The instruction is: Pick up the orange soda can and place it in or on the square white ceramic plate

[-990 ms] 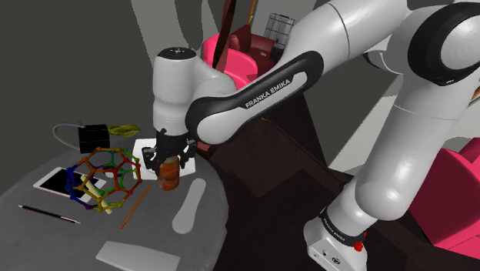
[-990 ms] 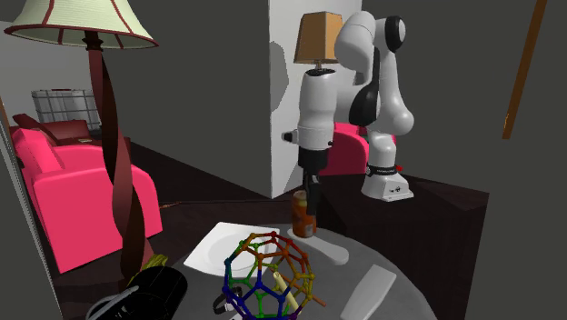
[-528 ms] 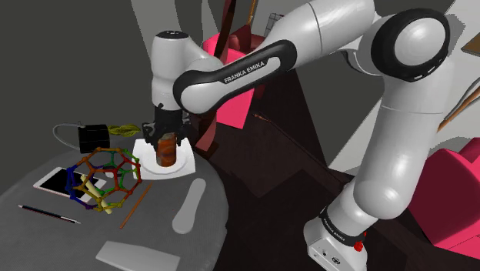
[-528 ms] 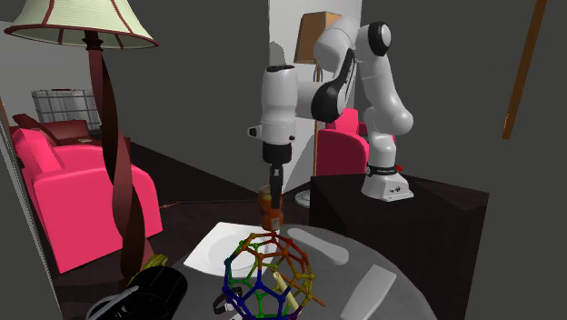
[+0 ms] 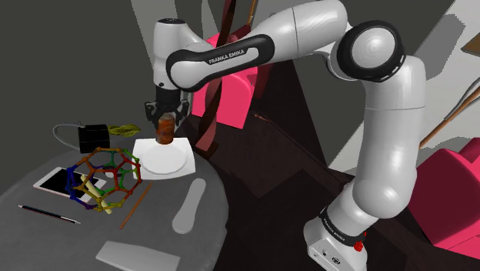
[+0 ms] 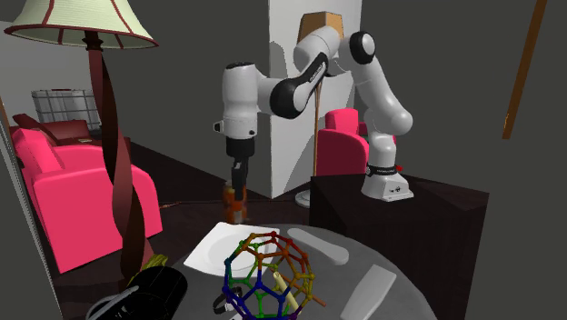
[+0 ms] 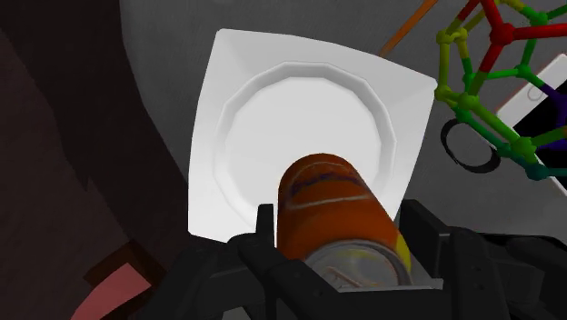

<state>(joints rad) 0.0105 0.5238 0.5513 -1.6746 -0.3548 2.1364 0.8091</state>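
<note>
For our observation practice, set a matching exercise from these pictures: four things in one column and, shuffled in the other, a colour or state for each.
Things:
1 can
2 plate
3 armchair
4 pen

Colour or state:
A pink
B clasped in the claw
C thin and dark
D white and square

Pairs: 1-B, 2-D, 3-A, 4-C

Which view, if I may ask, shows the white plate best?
The wrist view: the plate shows nearly whole beyond the can. The shoulder view shows it foreshortened; the second exterior view, partly hidden by the polyhedron.
</note>
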